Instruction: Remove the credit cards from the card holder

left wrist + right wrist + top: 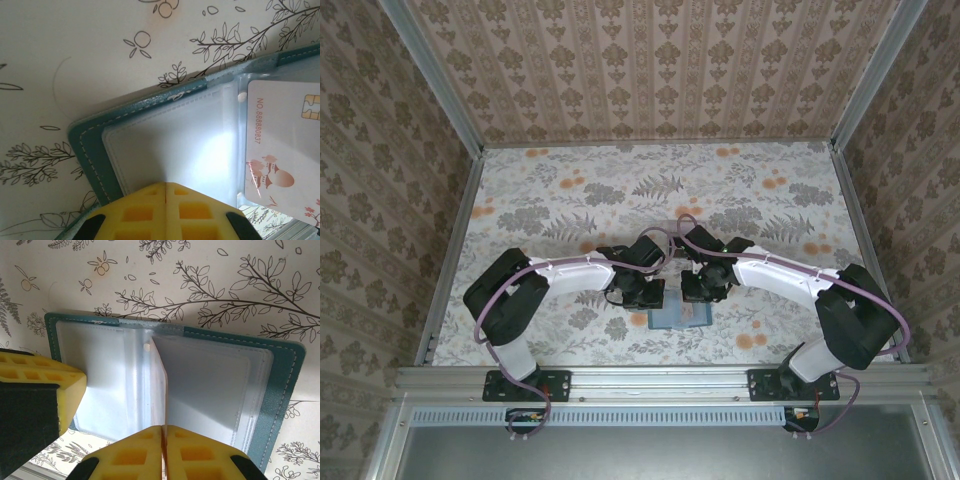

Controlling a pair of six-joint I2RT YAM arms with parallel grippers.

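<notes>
The dark-teal card holder [672,318] lies open and flat on the floral table, between the two arms. My left gripper [166,184] is shut, with its yellow tips resting on the clear pocket of the holder's [90,145] left half. My right gripper [163,427] is shut on a thin pale credit card [161,385], which stands on edge over the holder's [285,385] middle fold. The same card [280,150] shows face-on in the left wrist view, with a chip, a printed number and a pink drawing. In the top view the left gripper [642,292] and right gripper [703,288] nearly touch.
A yellow finger of the left gripper [45,385] sits close to the left of the held card. Patterned walls and metal rails [450,250] enclose the floral table [650,190], with open cloth behind the holder. The front rail [660,378] runs just below it.
</notes>
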